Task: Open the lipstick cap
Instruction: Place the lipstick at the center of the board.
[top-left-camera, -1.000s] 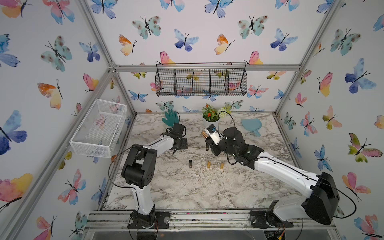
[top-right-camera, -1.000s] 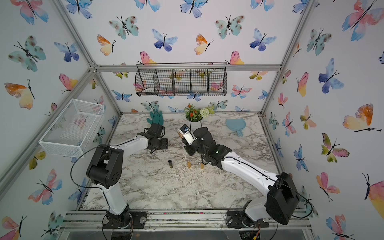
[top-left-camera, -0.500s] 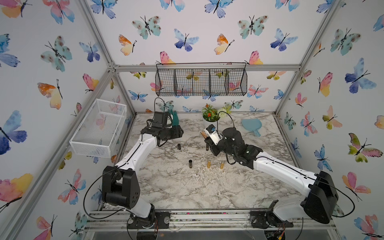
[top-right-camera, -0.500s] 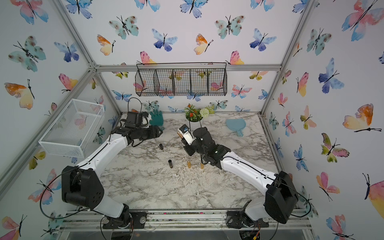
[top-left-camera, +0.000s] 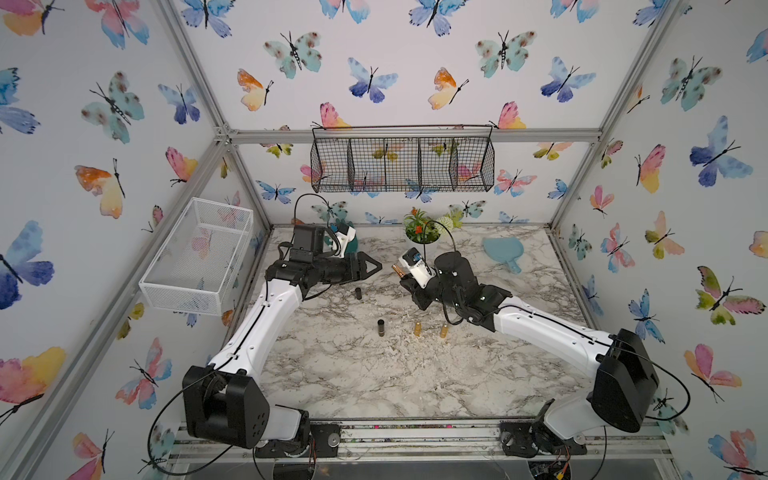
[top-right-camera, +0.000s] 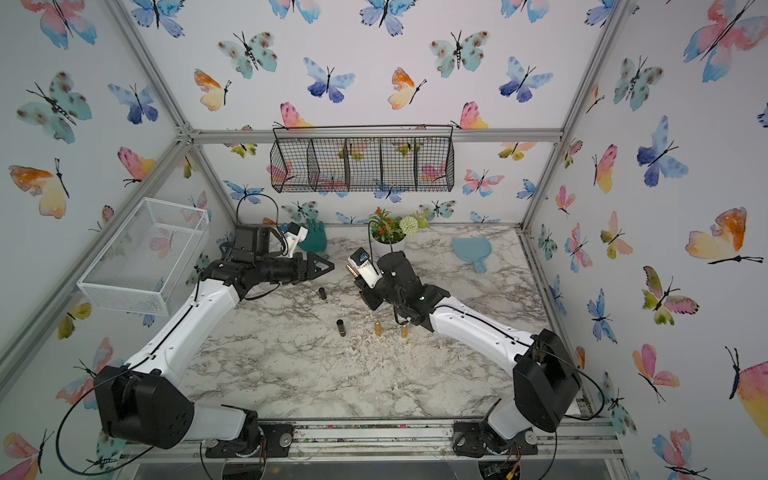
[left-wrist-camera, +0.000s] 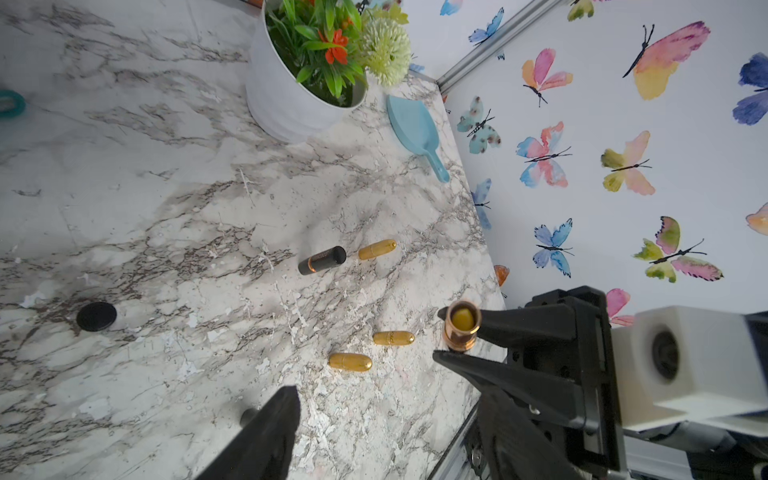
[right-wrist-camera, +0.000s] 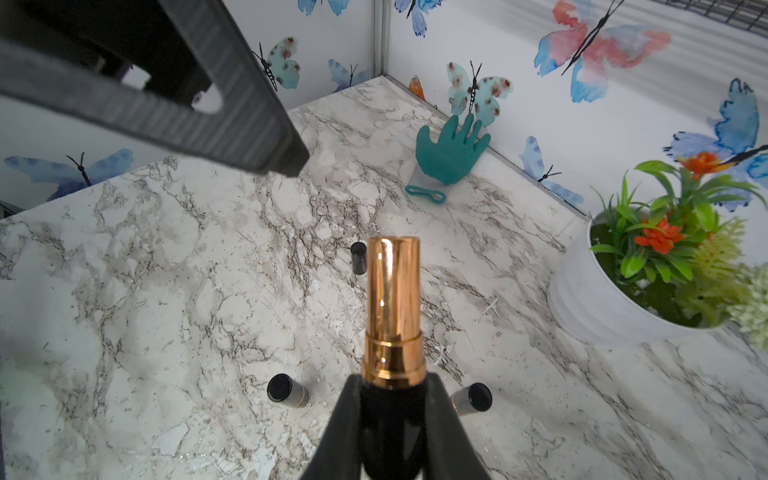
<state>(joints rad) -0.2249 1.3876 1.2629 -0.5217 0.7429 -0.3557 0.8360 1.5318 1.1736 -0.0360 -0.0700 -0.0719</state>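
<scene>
Lipstick check, both top views: right gripper is clamping a rose-gold metal lipstick with a black base above the white-grey marble bench. The tube is tilting up toward the left gripper. Left gripper is hovering level over the bench, its tips pointing at the lipstick with a small gap between them; finger spread is not readable from here. Small black cylindrical cap is standing alone on the bench, below and between the two grippers, off the lipstick. Nearer the front, a black capped lipstick tube and two gold bullet-shaped capsules are standing in a row. White pot of green artificial plants, teal rubber glove and pale blue plastic scoop are sitting along the back edge.

Left wrist: left fingers are standing wide apart, only bench showing between them. Opposite, the right fingers are pinching the lipstick, its open end facing the camera and showing a yellowish stick inside. Cap is showing as a black disc. Three gold capsules are showing here.

Right wrist: right fingers are gripping the black base tight, gold tube sticking out uncapped. One left finger is hanging above. Cap is sitting on the bench beyond the tube's tip.
</scene>
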